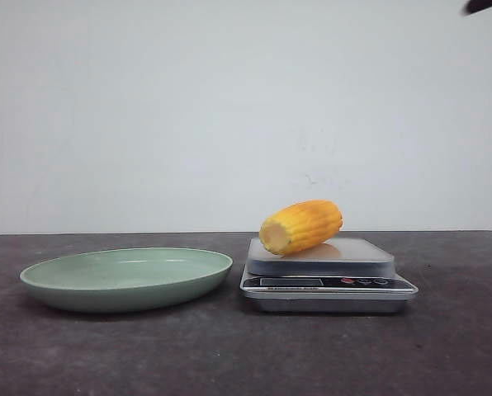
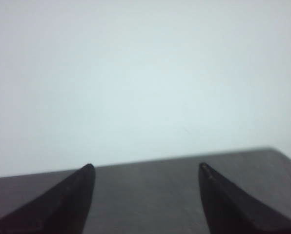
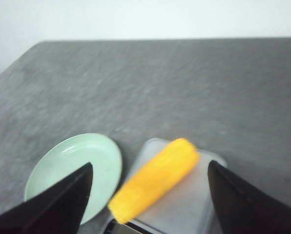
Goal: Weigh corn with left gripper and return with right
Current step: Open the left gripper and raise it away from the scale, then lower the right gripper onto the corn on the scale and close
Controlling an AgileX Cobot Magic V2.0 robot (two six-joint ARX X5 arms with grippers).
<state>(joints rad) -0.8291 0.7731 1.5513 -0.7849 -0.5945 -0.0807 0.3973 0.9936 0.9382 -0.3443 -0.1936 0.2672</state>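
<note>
The corn, a stubby yellow-orange cob with a pale cut end, lies on its side on the silver platform of a small kitchen scale. It also shows in the right wrist view, lying on the scale. My right gripper is open and empty, well above the corn, with one finger on each side of it in view. Only a dark tip of the right arm shows in the front view. My left gripper is open and empty, facing bare table and wall.
A shallow pale green plate sits to the left of the scale; it also shows in the right wrist view. The dark grey table ends at a white wall behind.
</note>
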